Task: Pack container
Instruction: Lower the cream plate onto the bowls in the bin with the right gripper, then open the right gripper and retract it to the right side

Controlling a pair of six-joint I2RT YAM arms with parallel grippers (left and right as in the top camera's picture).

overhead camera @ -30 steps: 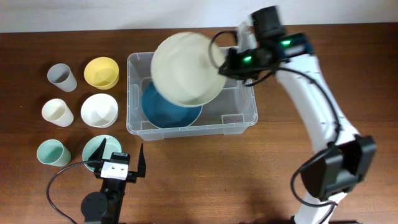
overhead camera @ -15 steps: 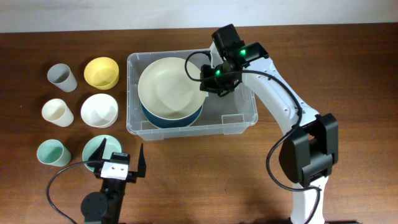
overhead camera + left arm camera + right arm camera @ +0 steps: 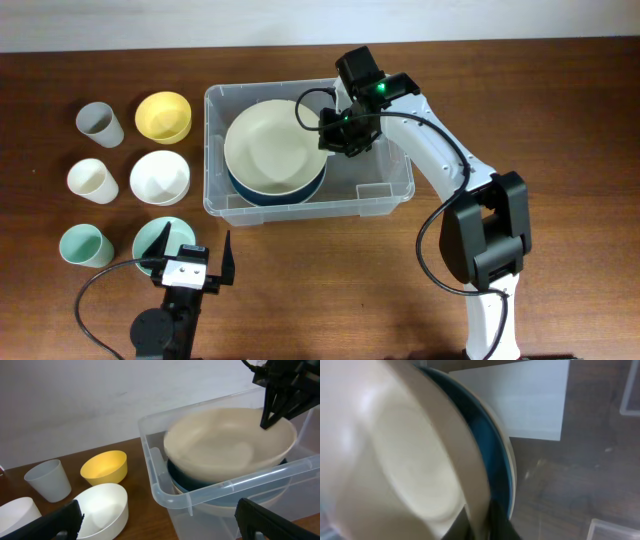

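The container (image 3: pixel 300 213), a large clear plastic bin with a rolled rim and moulded ribs, stands mid-bench (image 3: pixel 560 120), toward the far edge. At its left end a blue bowl (image 3: pixel 285 192) carries a wide cream bowl (image 3: pixel 270 140) lying tilted in it. A white label (image 3: pixel 520 400) shows on the bin's bottom. The right jaws are clamped on the cream bowl's right rim. The left jaws stand wide apart near the front edge. Left of the bin sit a yellow bowl (image 3: pixel 163 116), a white bowl (image 3: pixel 160 177), a green bowl (image 3: pixel 150 238) and three cups (image 3: pixel 92 180).
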